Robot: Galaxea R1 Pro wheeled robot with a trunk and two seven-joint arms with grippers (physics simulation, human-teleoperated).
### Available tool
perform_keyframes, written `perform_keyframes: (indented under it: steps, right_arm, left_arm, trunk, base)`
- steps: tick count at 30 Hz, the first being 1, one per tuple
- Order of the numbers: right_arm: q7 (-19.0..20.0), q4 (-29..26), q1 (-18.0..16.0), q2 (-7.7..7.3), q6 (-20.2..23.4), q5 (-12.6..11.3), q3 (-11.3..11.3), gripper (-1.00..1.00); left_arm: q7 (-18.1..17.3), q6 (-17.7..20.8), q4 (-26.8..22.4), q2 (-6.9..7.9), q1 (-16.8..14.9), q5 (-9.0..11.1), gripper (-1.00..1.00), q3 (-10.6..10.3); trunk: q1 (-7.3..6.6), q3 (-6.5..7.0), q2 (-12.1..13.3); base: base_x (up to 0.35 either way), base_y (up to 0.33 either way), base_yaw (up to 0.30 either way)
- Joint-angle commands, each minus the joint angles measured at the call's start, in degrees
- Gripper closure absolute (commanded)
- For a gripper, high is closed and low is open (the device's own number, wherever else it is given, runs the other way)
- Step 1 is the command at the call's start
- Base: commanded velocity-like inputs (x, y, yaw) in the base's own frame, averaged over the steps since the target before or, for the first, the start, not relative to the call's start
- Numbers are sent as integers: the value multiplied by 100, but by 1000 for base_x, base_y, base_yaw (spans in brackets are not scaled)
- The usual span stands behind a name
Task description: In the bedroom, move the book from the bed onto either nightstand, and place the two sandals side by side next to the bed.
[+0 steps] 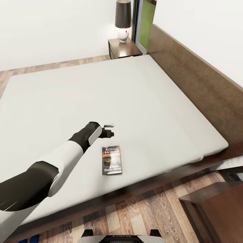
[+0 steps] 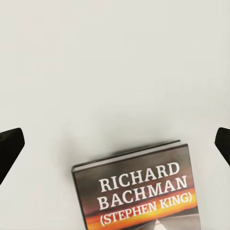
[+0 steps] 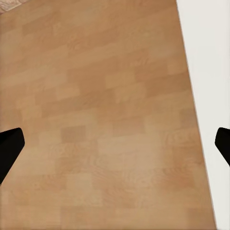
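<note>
The book (image 1: 111, 160) lies flat on the bed's pale-grey mattress (image 1: 84, 91) close to the near edge, its dark cover with the orange band facing up. My left gripper (image 1: 109, 130) hovers over the mattress just beyond the book's far end. In the left wrist view the book (image 2: 139, 191) sits below the open left gripper (image 2: 115, 143), whose fingertips (image 2: 9, 148) are spread wide with nothing between them. My right gripper (image 3: 115, 148) is open over the wood floor (image 3: 96, 120). A sliver of bright blue (image 1: 28, 240) shows on the floor by the bed; I cannot tell whether it is a sandal.
One nightstand (image 1: 130, 50) stands at the bed's far corner with a dark-shaded lamp (image 1: 123, 18) on it. A second dark wooden cabinet (image 1: 216, 209) stands at the near right on the plank floor (image 1: 141, 212). The headboard (image 1: 202, 84) runs along the right.
</note>
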Motion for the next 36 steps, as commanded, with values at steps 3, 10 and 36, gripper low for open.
perform_keyframes:
  steps: [3, 10, 36]
  right_arm:
    - [20, -6, 2, -1, 18, 26, -43, -100]
    - [18, -6, 2, -1, 21, 26, -43, -100]
    - [17, -6, 2, 0, 18, 26, -44, -100]
  left_arm:
    - [44, -1, -11, 1, -3, 61, -100, -41]
    - [42, -45, -13, -5, -3, 61, -100, -41]
    - [37, -215, -14, -17, -2, 61, -100, -42]
  trunk:
    - [0, -31, -2]
    - [0, -97, -2]
    - [0, -343, -2]
  base:
    - [0, 0, 0]
    - [0, 0, 0]
    - [0, 0, 0]
